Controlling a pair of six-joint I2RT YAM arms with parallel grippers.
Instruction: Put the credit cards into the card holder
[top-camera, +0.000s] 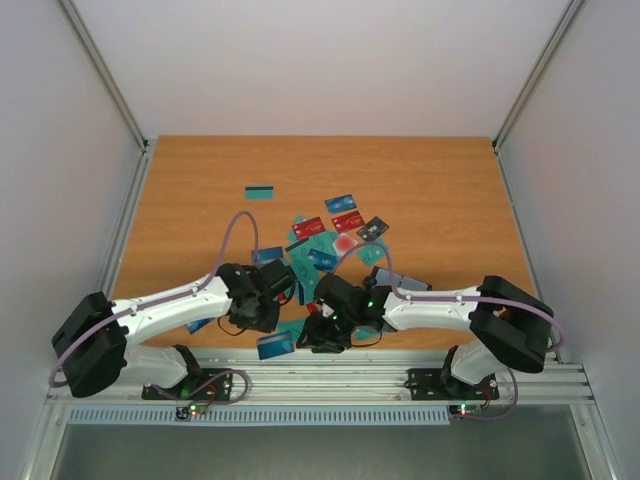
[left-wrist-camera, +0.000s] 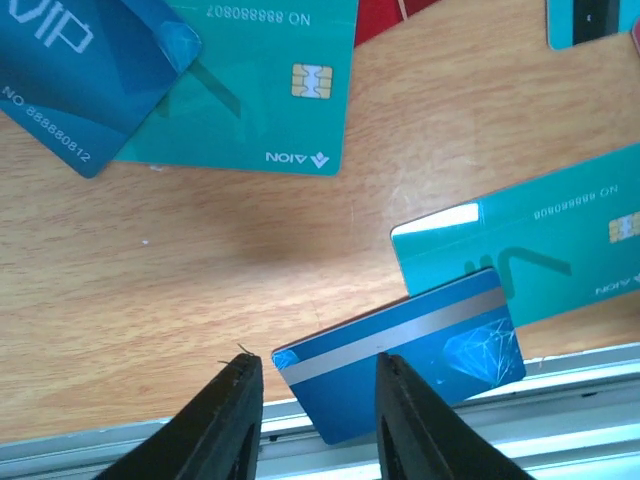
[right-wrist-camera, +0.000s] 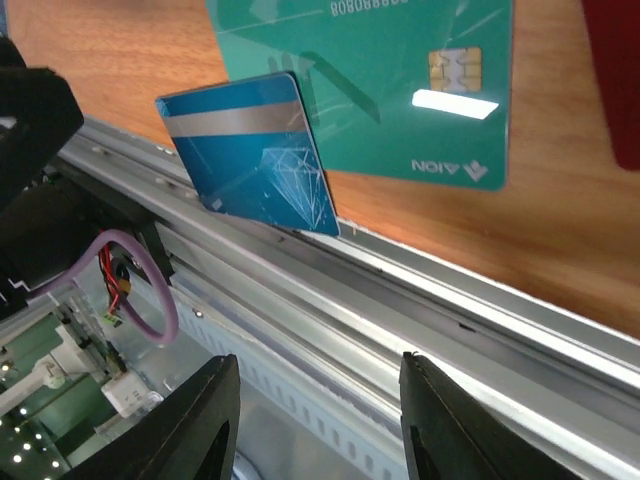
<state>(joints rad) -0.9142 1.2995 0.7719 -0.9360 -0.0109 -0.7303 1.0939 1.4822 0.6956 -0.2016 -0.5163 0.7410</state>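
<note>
Left gripper (left-wrist-camera: 315, 372) is open and empty, above the left part of the blue card (left-wrist-camera: 400, 365), one finger over it. That card pokes off the table (left-wrist-camera: 150, 300) edge, I'd guess so a finger can slip under. Right gripper (right-wrist-camera: 315, 368) gapes over the rail (right-wrist-camera: 420, 300), also empty. The other cards (top-camera: 320, 240) are scattered mid-table. Can't pick out the holder for sure.

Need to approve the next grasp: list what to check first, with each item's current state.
1. Left gripper open: ok.
2. Right gripper open and empty: ok.
3. Blue striped card centred between the left fingers: not ok; it lies askew, with one finger over it.
4. Card overhangs the table edge: ok; it reaches over the rail.
5. Grippers clear of each other: cannot tell; they sit close in the top view.
6. Holder open: cannot tell; too small and partly hidden.
</note>
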